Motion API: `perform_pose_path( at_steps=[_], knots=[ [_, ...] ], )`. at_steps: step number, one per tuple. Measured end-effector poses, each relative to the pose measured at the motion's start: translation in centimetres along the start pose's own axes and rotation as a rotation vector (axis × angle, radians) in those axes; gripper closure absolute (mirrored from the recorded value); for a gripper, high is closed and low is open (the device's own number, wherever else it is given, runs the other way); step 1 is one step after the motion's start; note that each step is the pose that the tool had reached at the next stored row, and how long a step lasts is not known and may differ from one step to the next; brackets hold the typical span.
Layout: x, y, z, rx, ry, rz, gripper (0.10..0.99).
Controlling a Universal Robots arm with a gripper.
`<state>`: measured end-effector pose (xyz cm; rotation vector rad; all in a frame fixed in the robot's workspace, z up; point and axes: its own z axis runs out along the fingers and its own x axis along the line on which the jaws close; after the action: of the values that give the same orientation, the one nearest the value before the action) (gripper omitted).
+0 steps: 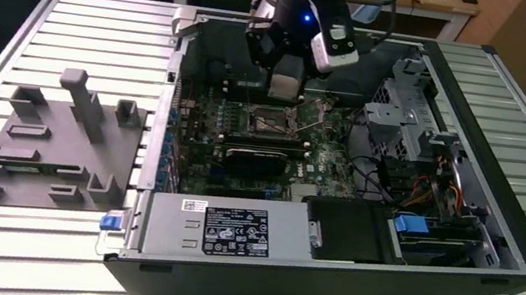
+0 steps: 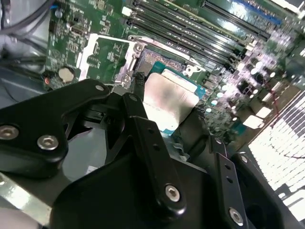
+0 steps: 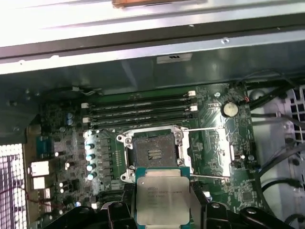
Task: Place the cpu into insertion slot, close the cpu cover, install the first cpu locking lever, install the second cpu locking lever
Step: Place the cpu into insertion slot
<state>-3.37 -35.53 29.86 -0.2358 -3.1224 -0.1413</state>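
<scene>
My gripper (image 1: 285,91) hangs inside the open computer case, just above the insertion slot (image 1: 272,122). It is shut on the cpu (image 3: 162,196), a flat square chip with a silvery top, held by two opposite edges between the black fingers (image 2: 138,112). In the first wrist view the insertion slot (image 3: 153,151) lies uncovered on the green board, dark centre showing, right beside the cpu's edge. The cpu (image 2: 169,100) hovers over the slot's silver rim (image 2: 136,50). The cpu cover (image 2: 86,52) is swung open to one side of the slot, and thin wire levers (image 3: 209,129) stick out beside it.
Long black memory slots (image 3: 143,109) run beside the socket. A black heatsink block (image 1: 253,158) sits nearer the power supply (image 1: 231,228). Cables and a drive cage (image 1: 419,138) fill the exterior view's right. A grey fixture plate (image 1: 57,142) lies outside the case on the left.
</scene>
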Motion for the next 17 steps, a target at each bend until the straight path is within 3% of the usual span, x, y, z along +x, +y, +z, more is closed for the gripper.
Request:
perform_pose_path(
  at_steps=[17],
  knots=[
    [0.00, -0.03, 0.29, -0.004, -0.0277, 0.308, 0.549]
  ],
)
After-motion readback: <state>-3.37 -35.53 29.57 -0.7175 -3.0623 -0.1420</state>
